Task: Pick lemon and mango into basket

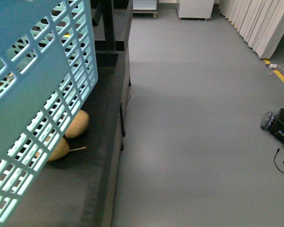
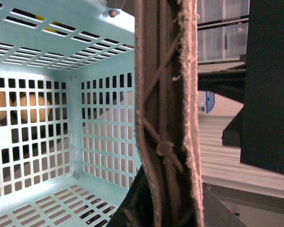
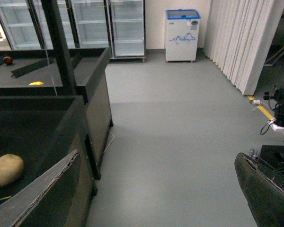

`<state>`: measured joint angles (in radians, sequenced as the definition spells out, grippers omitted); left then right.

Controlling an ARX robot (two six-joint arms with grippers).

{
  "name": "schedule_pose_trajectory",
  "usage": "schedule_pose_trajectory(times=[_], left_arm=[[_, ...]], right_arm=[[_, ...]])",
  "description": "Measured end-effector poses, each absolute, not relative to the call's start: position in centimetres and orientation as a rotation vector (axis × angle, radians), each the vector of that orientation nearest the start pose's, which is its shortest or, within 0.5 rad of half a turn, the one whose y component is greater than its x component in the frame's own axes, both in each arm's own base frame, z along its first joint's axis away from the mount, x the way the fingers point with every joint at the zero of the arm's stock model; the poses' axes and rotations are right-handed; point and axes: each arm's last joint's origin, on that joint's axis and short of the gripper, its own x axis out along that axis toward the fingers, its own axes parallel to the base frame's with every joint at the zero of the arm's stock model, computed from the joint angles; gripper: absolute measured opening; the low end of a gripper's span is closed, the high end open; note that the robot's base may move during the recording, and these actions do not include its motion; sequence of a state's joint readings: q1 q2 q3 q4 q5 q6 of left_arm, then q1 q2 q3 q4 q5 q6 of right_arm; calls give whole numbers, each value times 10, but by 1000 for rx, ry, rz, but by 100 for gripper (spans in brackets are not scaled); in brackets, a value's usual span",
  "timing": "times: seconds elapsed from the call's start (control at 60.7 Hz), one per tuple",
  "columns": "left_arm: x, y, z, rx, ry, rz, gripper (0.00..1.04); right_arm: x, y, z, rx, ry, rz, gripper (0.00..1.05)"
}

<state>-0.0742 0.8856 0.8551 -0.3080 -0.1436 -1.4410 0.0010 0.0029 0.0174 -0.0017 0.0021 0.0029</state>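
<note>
L claw (image 2: 166, 142) pinches the brown handle (image 2: 162, 56) of the basket (image 1: 33, 90). In L wrist view the handle runs thru the middle w/ a pad tight on each side. Basket hangs tilted and fills the upper left of the front frame. The part of its floor and walls seen by L wrist cam holds no fruit. R claw (image 3: 157, 156) is spread wide w/ nothing between the fingers, over grey floor (image 3: 180, 142) just beside the dark bin (image 3: 47, 127).

Lemon isn't surely seen. Yellow slivers (image 1: 66, 35) show thru the basket slots, upper left of front frame. A small yellow thing (image 3: 36, 83) lies on the far counter beyond the bin, too small to tell lemon from a longer fruit. Two tan round fruits (image 1: 75, 124) lie in the bin, left of front frame, under the basket's lower edge. Poss. the mango, can't confirm.

Step in hand, prob.: L arm holds the basket ready while R arm goes for fruit. To do it well:
- Level the basket, mouth up, so fruit won't roll out.
- Shift it off the front cam's line, b/c it hides most of the bin.
- Bring R claw over the bin, clear of the bin wall.
- Confirm a bright yellow oval before closing.
- Grip across the short axis, gently, since smooth skin may slip.
</note>
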Motion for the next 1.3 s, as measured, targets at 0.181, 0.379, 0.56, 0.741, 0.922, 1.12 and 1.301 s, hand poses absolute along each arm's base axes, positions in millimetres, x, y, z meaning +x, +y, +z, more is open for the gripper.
schedule_pose_trajectory(times=[0.181, 0.379, 0.56, 0.741, 0.922, 1.12, 1.301], left_arm=[[190, -10, 328, -1389, 225, 298, 5], [191, -10, 328, -1391, 228, 296, 5], [191, -10, 328, -1390, 224, 299, 5], [191, -10, 328, -1389, 227, 297, 5], [191, -10, 329, -1389, 226, 297, 5], [191, -10, 329, -1388, 227, 296, 5], [190, -10, 329, -1388, 225, 297, 5]], right_arm=[[97, 0, 169, 3, -14, 1, 96], [97, 0, 169, 3, -13, 1, 96], [97, 0, 169, 3, -14, -2, 96], [97, 0, 169, 3, -13, 0, 96], [97, 0, 169, 3, -13, -2, 96], [97, 0, 169, 3, -13, 0, 96], [97, 0, 169, 3, -13, 0, 96]])
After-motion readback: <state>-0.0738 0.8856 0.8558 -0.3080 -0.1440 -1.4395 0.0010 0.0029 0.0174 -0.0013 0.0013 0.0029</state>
